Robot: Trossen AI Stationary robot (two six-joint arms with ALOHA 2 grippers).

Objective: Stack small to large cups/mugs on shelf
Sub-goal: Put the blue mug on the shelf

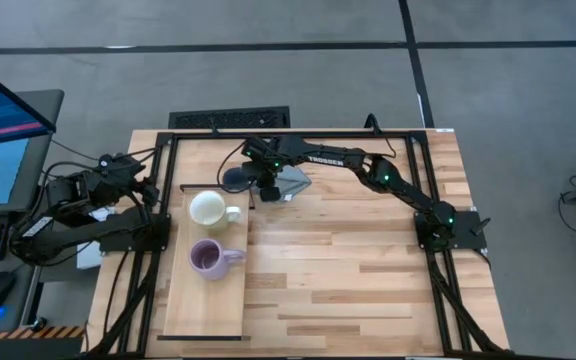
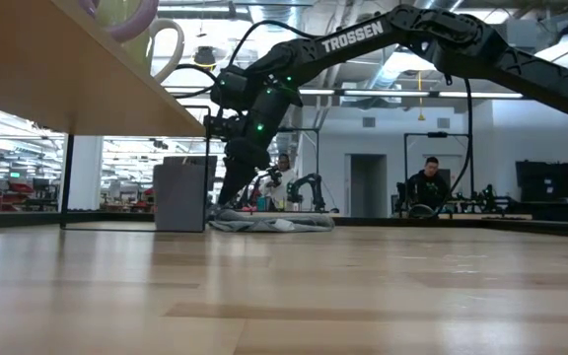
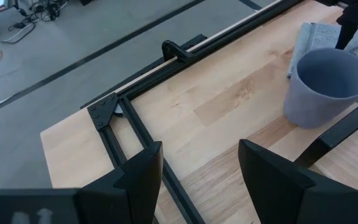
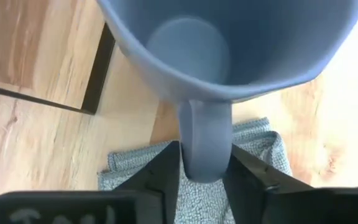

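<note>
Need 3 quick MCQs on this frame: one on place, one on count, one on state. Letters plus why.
1. Where is the grey-blue mug?
A. on the shelf
B. on the tabletop by the grey cloth
C. inside the purple mug

2. How many mugs stand on the shelf?
A. one
B. two
C. three

3. What brackets the grey-blue mug's handle?
A. the right gripper's fingers
B. the left gripper
C. nothing

Key: B, it stands off the board beside the cloth; B, only the cream-white mug and purple mug are there; A, the right wrist view shows a finger on each side.
</note>
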